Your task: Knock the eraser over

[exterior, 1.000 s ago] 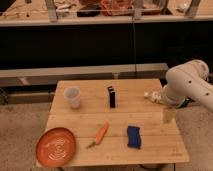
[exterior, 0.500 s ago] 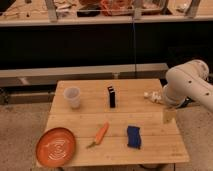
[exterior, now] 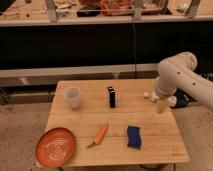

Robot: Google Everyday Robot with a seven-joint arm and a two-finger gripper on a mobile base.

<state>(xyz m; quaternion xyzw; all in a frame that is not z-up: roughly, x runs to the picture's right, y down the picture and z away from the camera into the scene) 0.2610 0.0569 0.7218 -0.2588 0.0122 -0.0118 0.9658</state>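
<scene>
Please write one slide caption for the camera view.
Black eraser stands upright on the table; the pincer hangs near its edge.

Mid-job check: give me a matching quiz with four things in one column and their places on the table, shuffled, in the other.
Things:
1. eraser
2. cup
3. plate
4. gripper

Places on the table:
A. far left
B. at the right edge
C. standing upright near the middle, towards the far side
D. near left corner

Pairs: 1-C, 2-A, 3-D, 4-B
</scene>
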